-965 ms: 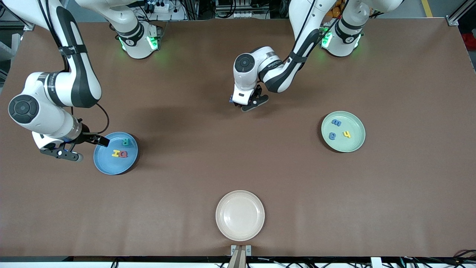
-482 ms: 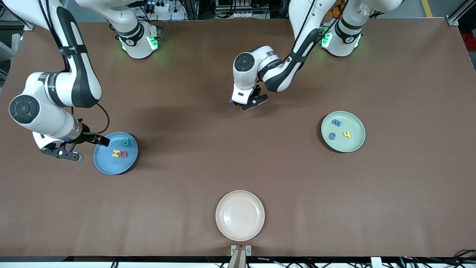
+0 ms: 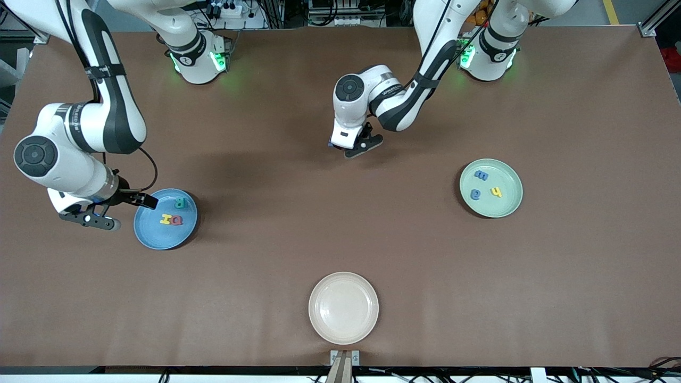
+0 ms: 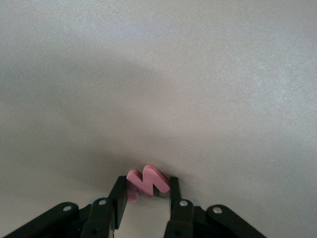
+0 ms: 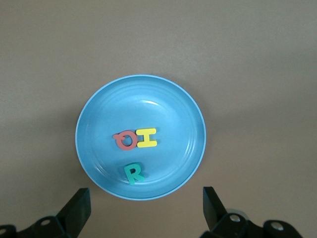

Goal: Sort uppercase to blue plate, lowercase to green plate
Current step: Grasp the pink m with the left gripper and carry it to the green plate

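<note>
Brown table [image 3: 340, 229]; left hand [image 4: 146, 194] pinching red w [image 4: 147, 181], right hand [image 5: 146, 208] spread empty over blue plate [image 5: 94, 119].

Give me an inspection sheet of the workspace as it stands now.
Surface: brown table.
Blue plate: teal R, yellow H, red Q in it.
Green plate: three small letters, two blue, one yellow.
Clutter: cream plate, nothing in it.
Left gripper: low over the table's middle, fingers either side of a red w.
Right gripper: open, over the blue plate's edge.
Cables: black cables on both arms.
Surroundings: equipment and cables behind the arms.
</note>
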Robot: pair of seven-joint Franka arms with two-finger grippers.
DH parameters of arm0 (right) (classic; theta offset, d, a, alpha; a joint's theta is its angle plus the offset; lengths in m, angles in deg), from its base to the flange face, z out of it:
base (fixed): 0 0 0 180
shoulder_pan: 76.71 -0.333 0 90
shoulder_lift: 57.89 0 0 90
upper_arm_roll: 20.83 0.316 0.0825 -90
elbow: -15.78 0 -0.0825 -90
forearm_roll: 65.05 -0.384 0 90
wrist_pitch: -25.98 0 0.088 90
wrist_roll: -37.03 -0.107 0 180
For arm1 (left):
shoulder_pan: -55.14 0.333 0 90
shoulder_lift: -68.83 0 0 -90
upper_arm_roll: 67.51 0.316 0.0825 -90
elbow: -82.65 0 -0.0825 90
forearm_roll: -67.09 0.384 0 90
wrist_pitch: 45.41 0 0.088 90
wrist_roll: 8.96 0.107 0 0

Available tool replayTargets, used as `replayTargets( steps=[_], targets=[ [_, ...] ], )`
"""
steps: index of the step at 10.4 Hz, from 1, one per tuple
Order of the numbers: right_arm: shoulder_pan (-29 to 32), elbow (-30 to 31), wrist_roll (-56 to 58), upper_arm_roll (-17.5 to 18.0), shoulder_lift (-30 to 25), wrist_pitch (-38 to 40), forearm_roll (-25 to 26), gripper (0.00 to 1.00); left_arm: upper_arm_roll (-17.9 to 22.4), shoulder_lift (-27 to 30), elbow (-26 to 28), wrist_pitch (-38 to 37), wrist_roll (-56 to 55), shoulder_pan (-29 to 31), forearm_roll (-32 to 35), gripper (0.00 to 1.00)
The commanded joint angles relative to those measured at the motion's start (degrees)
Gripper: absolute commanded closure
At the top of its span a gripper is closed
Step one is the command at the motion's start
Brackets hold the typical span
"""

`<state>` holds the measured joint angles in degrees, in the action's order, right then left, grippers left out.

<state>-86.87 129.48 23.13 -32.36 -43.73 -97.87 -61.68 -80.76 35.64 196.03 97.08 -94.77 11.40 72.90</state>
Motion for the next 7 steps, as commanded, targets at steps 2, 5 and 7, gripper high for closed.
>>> replayTargets(
  steps=[2, 5, 7],
  targets=[
    [0.1, 0.0, 0.0, 0.5, -0.3, 0.3, -0.5, 0.00, 0.1, 0.6, 1.4, -0.1, -1.6, 0.0, 1.0, 0.78],
    [-0.1, 0.1, -0.2, 0.5, -0.4, 0.4, -0.5, 0.00, 0.2, 1.1, 0.8, -2.8, -0.5, 0.3, 1.6, 0.82],
    [-0.1, 0.0, -0.2, 0.5, -0.4, 0.4, -0.5, 0.00, 0.6, 1.8, 0.4, -6.1, 2.9, 0.6, 1.6, 0.84]
  ],
)
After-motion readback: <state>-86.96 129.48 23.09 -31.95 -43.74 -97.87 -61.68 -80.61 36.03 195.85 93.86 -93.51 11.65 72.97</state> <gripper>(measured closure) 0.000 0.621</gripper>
